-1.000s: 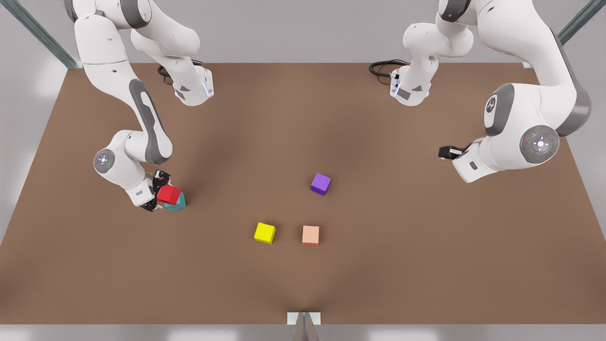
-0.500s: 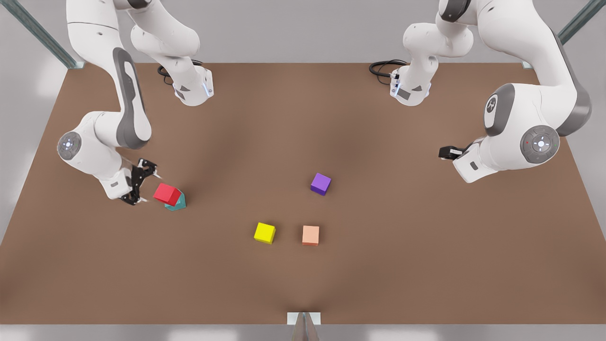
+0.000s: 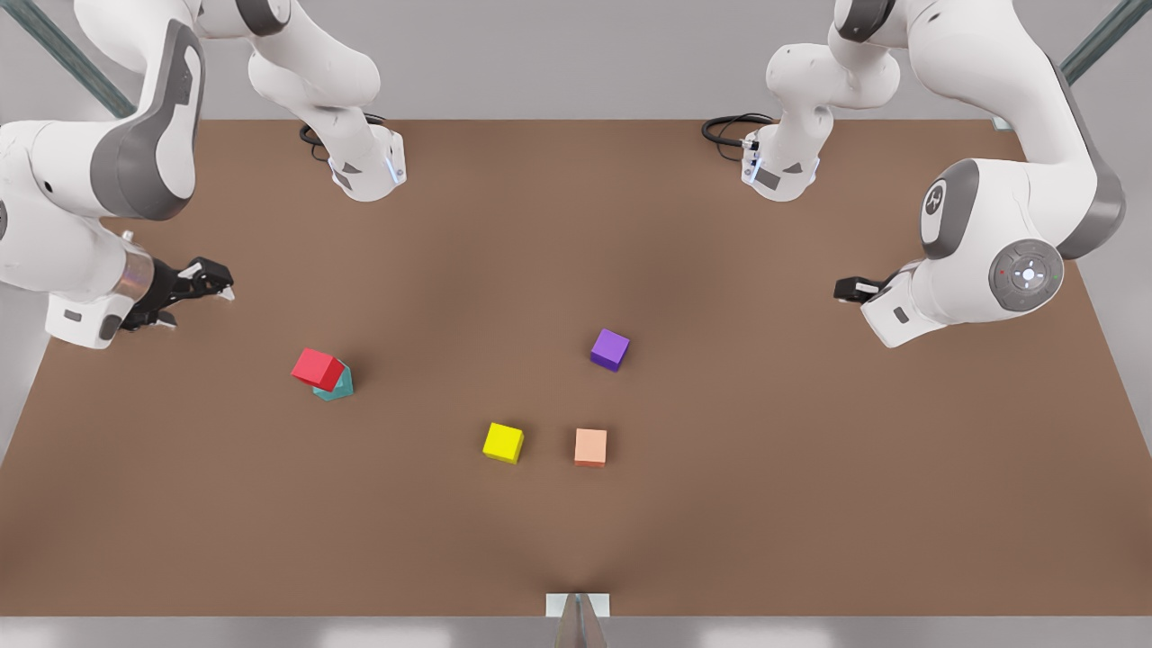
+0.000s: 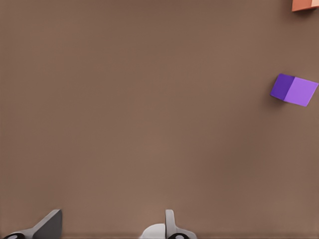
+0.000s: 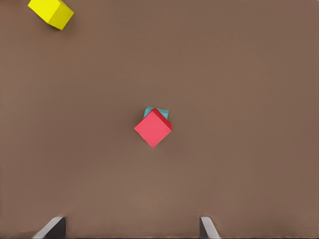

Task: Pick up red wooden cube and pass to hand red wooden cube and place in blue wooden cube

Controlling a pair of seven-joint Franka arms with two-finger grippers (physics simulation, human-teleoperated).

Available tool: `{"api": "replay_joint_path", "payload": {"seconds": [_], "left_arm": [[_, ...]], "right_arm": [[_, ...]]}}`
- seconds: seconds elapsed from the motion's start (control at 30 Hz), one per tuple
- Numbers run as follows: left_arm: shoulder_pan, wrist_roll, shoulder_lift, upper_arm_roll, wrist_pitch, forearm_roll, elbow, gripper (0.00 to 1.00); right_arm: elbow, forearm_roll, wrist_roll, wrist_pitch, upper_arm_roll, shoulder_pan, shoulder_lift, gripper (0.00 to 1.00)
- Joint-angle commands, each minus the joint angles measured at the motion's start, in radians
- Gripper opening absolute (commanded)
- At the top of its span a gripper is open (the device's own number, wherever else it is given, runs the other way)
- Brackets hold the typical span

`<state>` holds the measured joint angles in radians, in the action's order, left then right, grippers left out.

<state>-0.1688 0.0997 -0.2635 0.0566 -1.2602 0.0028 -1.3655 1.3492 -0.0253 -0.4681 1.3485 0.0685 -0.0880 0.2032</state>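
The red wooden cube (image 3: 317, 369) rests tilted on top of the blue wooden cube (image 3: 338, 387), toward the front view's left; the teal one peeks out under it. The right wrist view looks down on the red cube (image 5: 153, 127) with a sliver of the blue cube (image 5: 160, 111) beside it. My right gripper (image 3: 198, 301) hangs open and holds nothing, up and to the front view's left of the stack, its fingertips (image 5: 56, 226) wide apart. My left gripper (image 3: 848, 290) waits open at the front view's right edge of the table, fingers (image 4: 50, 225) apart.
A purple cube (image 3: 610, 349) lies mid-table, with a yellow cube (image 3: 503, 443) and a pale orange cube (image 3: 590, 446) nearer the front edge. The arm bases stand at the back of the brown table (image 3: 576, 225).
My right gripper let go of the red cube on the blue cube, opened, and drew back up and toward the front view's left. The stack stayed put. The left arm has not moved.
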Motion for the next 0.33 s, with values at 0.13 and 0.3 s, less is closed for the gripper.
{"api": "replay_joint_path", "payload": {"seconds": [0.13,0.3], "left_arm": [[-0.001,0.003,0.001,-0.001,0.022,0.0,0.002,1.0],[-0.001,0.0,0.001,-0.001,0.044,0.0,0.002,1.0]], "right_arm": [[0.093,-0.008,0.537,0.053,-0.001,-0.006,-0.062,1.0],[0.126,-0.005,0.511,0.089,-0.001,-0.006,-0.08,1.0]]}}
